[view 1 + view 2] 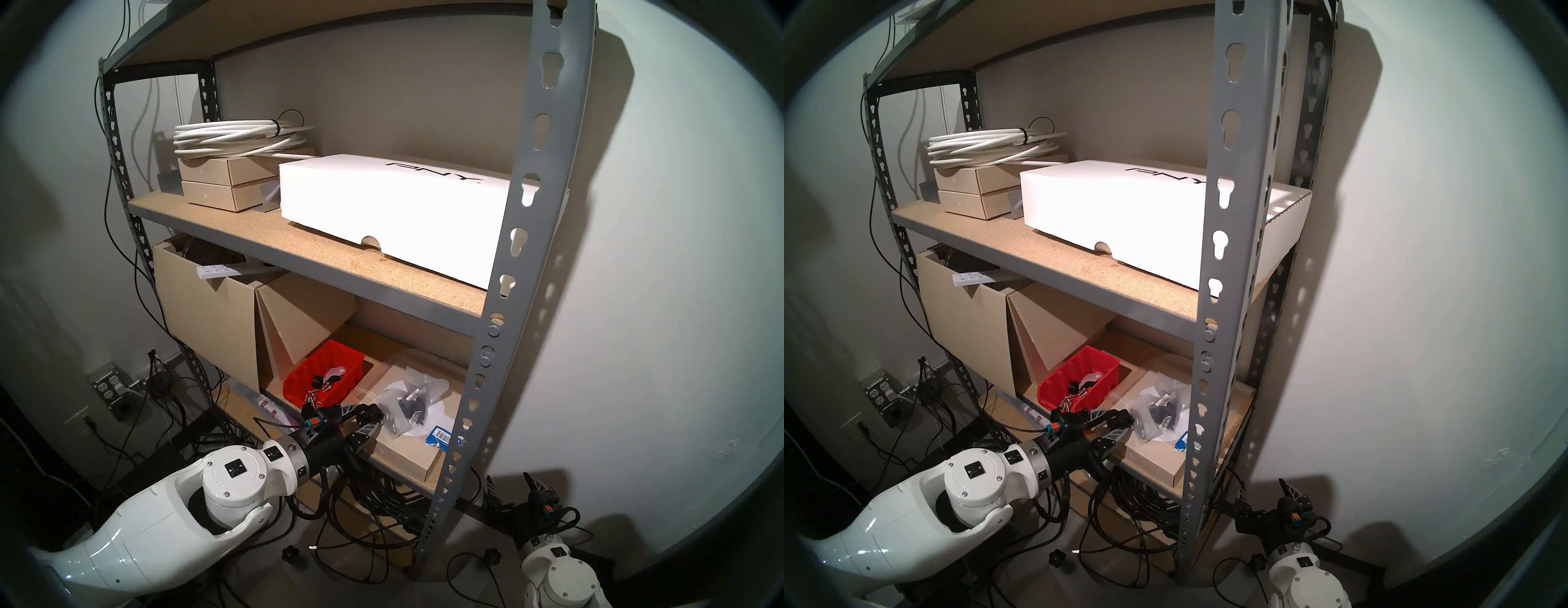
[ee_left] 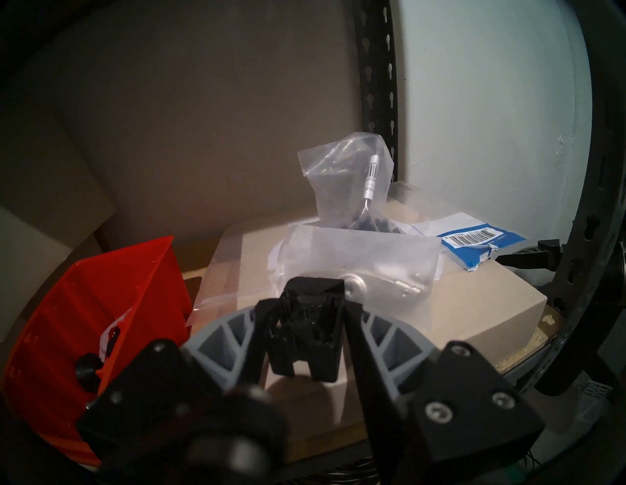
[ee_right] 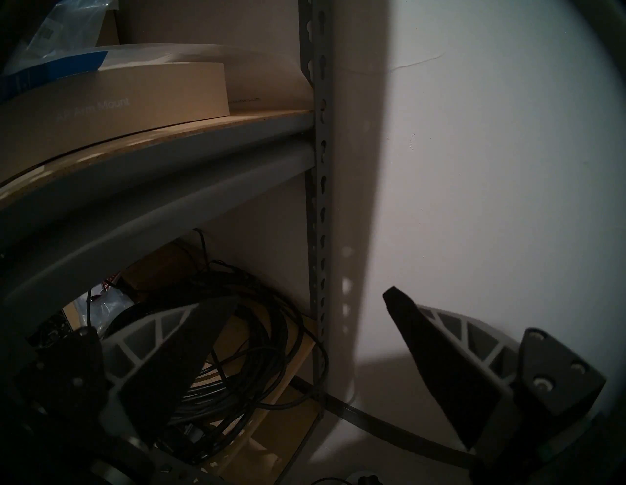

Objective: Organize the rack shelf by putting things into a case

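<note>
Head stereo left: rack shelf (image 1: 509, 263), grey slotted uprights, tan boards.
Upper board: one white PNY box (image 1: 382, 204), two small tan boxes (image 1: 225, 184) stacked, one white cable coil (image 1: 237, 138).
Lower board: one open cardboard box (image 1: 212, 322), one flat tan box (image 1: 415, 450), one red bin (image 1: 326, 378).
Red bin contents: a black knob (image 1: 316, 382), loose silver screws (image 1: 312, 398), something white.
Clear bags: two, on the flat tan box right of the bin; one stands crumpled with a barcode label (image 2: 342, 176), one lies flat (image 2: 355, 250).
Left gripper (image 2: 305, 304): at the flat bag's near edge, fingers partly closed against a black blocky part (image 2: 308, 338).
Right gripper (image 3: 311, 296): low beside the rack, spread wide, empty.
</note>
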Motion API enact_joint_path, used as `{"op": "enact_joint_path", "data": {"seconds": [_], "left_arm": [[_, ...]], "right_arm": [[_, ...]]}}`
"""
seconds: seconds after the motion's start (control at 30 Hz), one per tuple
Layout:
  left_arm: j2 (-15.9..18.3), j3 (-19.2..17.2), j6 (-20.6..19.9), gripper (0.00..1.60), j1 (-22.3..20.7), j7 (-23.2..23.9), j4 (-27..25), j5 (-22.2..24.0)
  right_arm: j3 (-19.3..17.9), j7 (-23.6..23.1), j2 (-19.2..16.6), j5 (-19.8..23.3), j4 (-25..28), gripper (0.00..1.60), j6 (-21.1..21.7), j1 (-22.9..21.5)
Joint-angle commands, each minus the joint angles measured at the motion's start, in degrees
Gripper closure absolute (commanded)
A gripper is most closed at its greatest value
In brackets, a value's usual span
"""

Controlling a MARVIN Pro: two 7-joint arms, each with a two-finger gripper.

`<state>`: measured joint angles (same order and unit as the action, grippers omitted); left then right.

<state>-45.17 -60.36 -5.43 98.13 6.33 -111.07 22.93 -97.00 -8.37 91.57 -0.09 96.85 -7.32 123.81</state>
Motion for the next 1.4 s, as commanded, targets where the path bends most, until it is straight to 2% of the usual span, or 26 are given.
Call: {"op": "enact_joint_path", "data": {"seconds": [0.0, 0.03, 0.13, 0.17, 0.7, 0.9, 1.2, 1.37], "left_arm": [[-0.48, -0.27, 1.32, 1.1, 0.07, -0.16, -0.3, 0.18], [-0.48, -0.38, 1.26, 1.12, 0.07, -0.18, -0.4, 0.36], [-0.26, -0.86, 1.44, 1.54, 0.42, -0.48, -0.97, 0.74], [-0.15, -1.03, 1.81, 1.6, 0.61, -0.53, -1.12, 0.84], [4.16, -5.93, 0.95, 1.6, 5.53, -1.47, -9.6, 7.29], [6.91, -9.91, -0.25, 1.6, 7.16, -3.04, -12.18, 10.07], [10.72, -16.68, -1.13, 1.6, 9.24, -1.96, -13.86, 15.44], [11.92, -20.2, -0.8, 1.6, 11.54, -1.26, -13.08, 18.34]], "right_arm": [[0.0, 0.0, 0.01, 0.01, 0.95, 0.0, -0.04, -0.01], [0.0, 0.0, 0.01, 0.01, 0.95, 0.0, -0.04, -0.01], [0.0, 0.0, 0.01, 0.01, 0.94, 0.0, -0.05, -0.01], [0.0, 0.0, 0.01, 0.01, 0.94, 0.0, -0.05, -0.02], [0.0, 0.0, 0.0, 0.01, 0.88, 0.0, -0.1, -0.05], [0.0, 0.0, 0.0, 0.01, 0.88, 0.0, -0.1, -0.05], [0.0, 0.0, 0.0, 0.01, 0.88, 0.0, -0.1, -0.05], [0.0, 0.0, 0.0, 0.01, 0.91, 0.0, -0.08, -0.03]]}}
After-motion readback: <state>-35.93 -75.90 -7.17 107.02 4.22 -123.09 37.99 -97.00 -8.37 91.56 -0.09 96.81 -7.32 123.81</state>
